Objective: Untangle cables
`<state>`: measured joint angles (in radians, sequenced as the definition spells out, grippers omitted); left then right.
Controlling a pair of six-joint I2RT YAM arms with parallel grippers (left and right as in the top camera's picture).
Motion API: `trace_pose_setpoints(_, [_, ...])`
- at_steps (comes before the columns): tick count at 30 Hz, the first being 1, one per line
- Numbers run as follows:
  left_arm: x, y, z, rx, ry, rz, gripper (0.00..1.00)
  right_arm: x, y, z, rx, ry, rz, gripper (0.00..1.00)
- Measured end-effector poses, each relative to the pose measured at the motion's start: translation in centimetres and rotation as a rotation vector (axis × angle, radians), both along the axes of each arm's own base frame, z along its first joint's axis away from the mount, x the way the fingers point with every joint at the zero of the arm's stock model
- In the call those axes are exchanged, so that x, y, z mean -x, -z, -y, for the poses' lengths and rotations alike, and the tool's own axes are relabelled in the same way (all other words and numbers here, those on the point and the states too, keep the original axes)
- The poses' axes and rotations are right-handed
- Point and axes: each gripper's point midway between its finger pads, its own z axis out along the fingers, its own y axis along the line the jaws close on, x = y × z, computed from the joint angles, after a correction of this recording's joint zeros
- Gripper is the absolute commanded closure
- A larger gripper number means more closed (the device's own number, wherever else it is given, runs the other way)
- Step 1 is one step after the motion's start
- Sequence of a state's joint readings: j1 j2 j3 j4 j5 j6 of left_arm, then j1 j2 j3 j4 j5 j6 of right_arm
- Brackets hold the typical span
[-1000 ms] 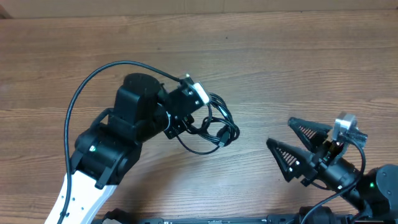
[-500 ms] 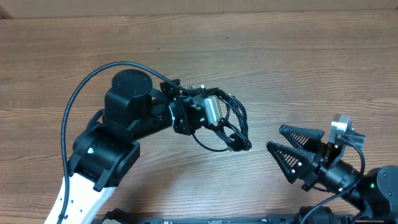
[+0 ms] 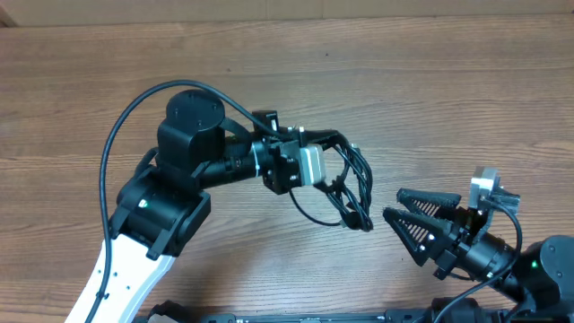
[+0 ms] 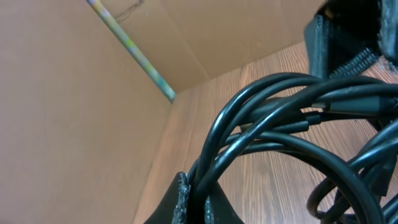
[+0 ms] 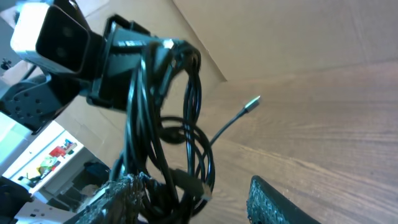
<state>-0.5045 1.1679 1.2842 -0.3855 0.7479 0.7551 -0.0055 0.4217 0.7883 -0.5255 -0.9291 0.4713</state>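
The cables [image 3: 356, 190] are a tangled bunch of thin black cords. My left gripper [image 3: 339, 142] is shut on them and holds them off the table, loops hanging down to the right. In the left wrist view the cords [image 4: 292, 118] run up from between the closed fingers [image 4: 202, 202]. My right gripper [image 3: 393, 204] is open, its tips just right of the hanging loops. In the right wrist view the bunch [image 5: 186, 130] hangs close in front of the open fingers [image 5: 193, 202], near the left finger. One metal-tipped plug [image 5: 254, 101] sticks out to the right.
The wooden table [image 3: 430, 81] spreads across the overhead view. The left arm's thick black wire [image 3: 117, 135] arcs over its base at the left. A cardboard wall [image 4: 74, 93] stands behind the table.
My left gripper has swung right with the cables, bringing them close to the right gripper. The right gripper's fingers have narrowed and turned toward the bunch.
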Motion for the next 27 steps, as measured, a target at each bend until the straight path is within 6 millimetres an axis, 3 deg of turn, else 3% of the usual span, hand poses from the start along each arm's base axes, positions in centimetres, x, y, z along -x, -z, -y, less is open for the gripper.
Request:
trace_pose_setpoints(19, [-1.7,-0.8,0.5,0.082,-0.061,-0.107,0.96,1.3,0.7,-0.8,-0.011,-0.085,-0.050,0.48])
trace_pose_setpoints(24, [-1.1,-0.7,1.3,0.085,-0.049,-0.128,0.96,1.5,0.6,-0.9,-0.013,-0.099,-0.048,0.47])
trace_pose_setpoints(27, [-0.4,-0.2,1.8,0.069,-0.034,-0.152,0.96,1.4,-0.6,-0.9,-0.008,-0.099,0.027,0.46])
